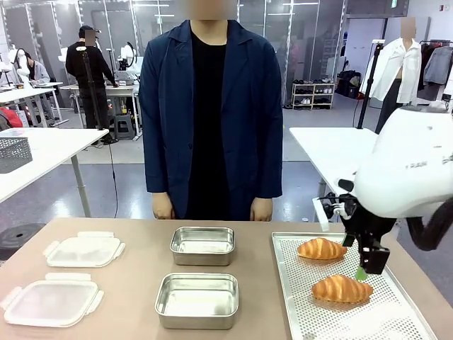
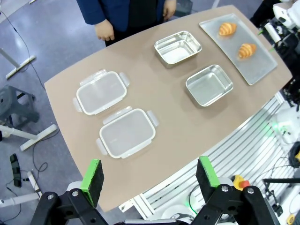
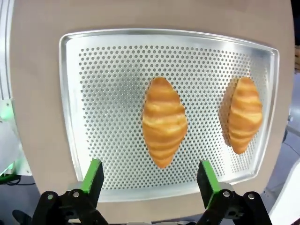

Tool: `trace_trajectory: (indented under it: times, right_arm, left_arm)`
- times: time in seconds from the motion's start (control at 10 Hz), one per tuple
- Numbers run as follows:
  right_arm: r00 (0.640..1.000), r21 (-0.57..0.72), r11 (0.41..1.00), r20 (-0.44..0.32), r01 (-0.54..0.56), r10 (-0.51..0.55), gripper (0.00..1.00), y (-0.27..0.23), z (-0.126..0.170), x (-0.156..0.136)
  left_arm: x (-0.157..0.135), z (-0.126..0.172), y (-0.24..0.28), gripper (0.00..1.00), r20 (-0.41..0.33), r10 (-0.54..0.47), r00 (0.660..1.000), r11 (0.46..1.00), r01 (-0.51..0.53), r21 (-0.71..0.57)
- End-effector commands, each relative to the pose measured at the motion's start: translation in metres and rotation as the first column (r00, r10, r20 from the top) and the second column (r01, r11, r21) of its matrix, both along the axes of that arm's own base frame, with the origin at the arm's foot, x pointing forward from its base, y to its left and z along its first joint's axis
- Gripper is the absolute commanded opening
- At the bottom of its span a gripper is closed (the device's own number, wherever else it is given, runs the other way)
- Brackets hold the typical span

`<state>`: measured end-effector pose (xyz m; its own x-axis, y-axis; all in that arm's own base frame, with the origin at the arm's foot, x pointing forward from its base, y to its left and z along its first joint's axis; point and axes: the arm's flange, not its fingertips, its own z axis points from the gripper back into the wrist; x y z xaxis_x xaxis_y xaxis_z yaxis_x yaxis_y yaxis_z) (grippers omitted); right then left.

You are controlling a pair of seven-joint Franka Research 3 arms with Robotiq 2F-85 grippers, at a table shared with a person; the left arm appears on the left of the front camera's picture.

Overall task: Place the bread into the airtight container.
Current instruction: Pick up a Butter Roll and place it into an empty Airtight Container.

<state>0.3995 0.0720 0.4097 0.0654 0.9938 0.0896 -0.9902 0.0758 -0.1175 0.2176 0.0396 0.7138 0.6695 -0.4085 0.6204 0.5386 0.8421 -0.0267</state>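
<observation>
Green pads of the right gripper are spread wide with nothing between them. The near croissant lies straight ahead of the fingers, lined up in the gap, lengthwise along the finger direction. The second croissant sits off to one side of that gap, apart from the first. Both are on the perforated tray.

Progress is nil as far as can be seen:
- No bread is gripped or moved.
- Both steel containers are empty, to the left of the tray.
- The two clear lids lie off, farther left again.
- Grasp, carry and drop-in are all left, by my judgement.

The right wrist view gives the alignment but no height. The front view gives the height: the gripper hangs well above the near croissant.

The left wrist view adds the left gripper, fingers apart and empty. It is high and well back from the table, with the lids nearest it and the containers and tray beyond. The front view also shows a person at the far edge, hands down and not taking part.
</observation>
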Motion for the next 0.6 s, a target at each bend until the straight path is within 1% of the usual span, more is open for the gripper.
trace_trajectory:
  times: [0.0, 0.2, 0.5]
  right_arm:
    - [1.0, 0.005, 1.0, 0.0, -0.016, 0.016, 1.0, 0.003, -0.024, 0.019]
    - [0.999, 0.007, 1.0, -0.041, 0.01, -0.01, 1.0, -0.001, -0.045, 0.032]
    - [0.999, -0.024, 1.0, -0.045, -0.004, 0.003, 1.0, -0.006, -0.072, 0.044]
  left_arm:
    - [0.0, 0.001, -0.002, 1.0, 0.001, -0.007, 1.0, 1.0, 0.007, 0.003]
    - [0.0, 0.001, -0.002, 1.0, 0.001, -0.007, 1.0, 1.0, 0.007, 0.003]
    - [0.0, 0.001, -0.002, 1.0, 0.001, -0.007, 1.0, 1.0, 0.007, 0.003]
